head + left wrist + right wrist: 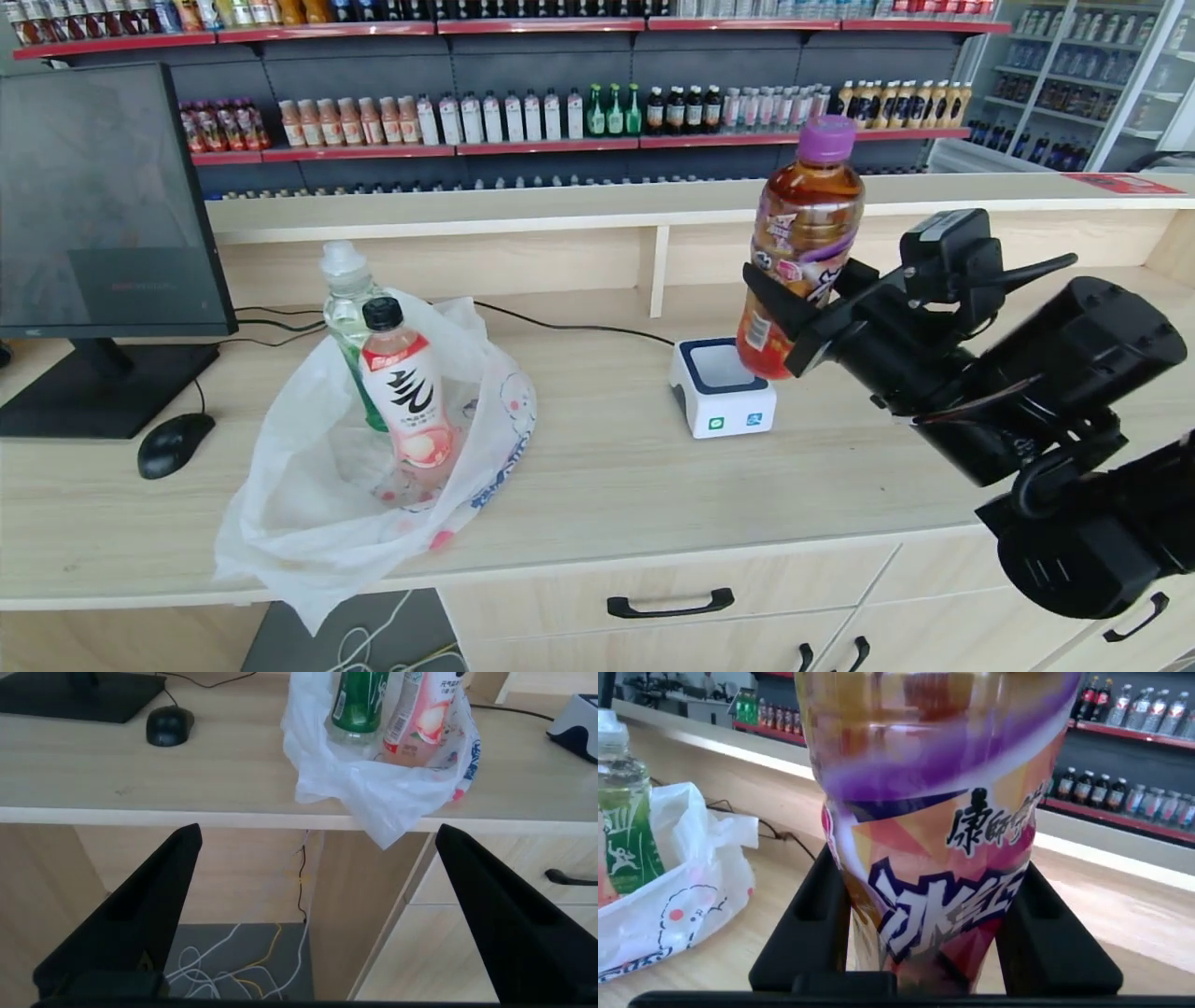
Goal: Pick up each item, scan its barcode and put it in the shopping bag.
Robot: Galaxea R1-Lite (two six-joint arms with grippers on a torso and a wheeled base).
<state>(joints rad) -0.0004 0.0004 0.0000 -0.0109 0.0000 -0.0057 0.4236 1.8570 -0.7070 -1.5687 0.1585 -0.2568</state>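
Note:
My right gripper (810, 308) is shut on a purple-capped tea bottle (801, 245), holding it upright just above the white barcode scanner (721, 389) on the counter. Close up, the tea bottle (938, 831) stands between the black fingers (808, 919). The white shopping bag (373, 467) lies open on the counter to the left, with a green bottle (352, 313) and a pink-labelled bottle (403, 383) standing in it. My left gripper (318, 924) hangs open below the counter edge, in front of the shopping bag (383, 761).
A monitor (98, 215) and a black mouse (175, 443) sit at the counter's left. A cable (569, 327) runs along the counter behind the bag. A raised wooden ledge (653, 201) backs the counter. Drawers with black handles (669, 607) are below.

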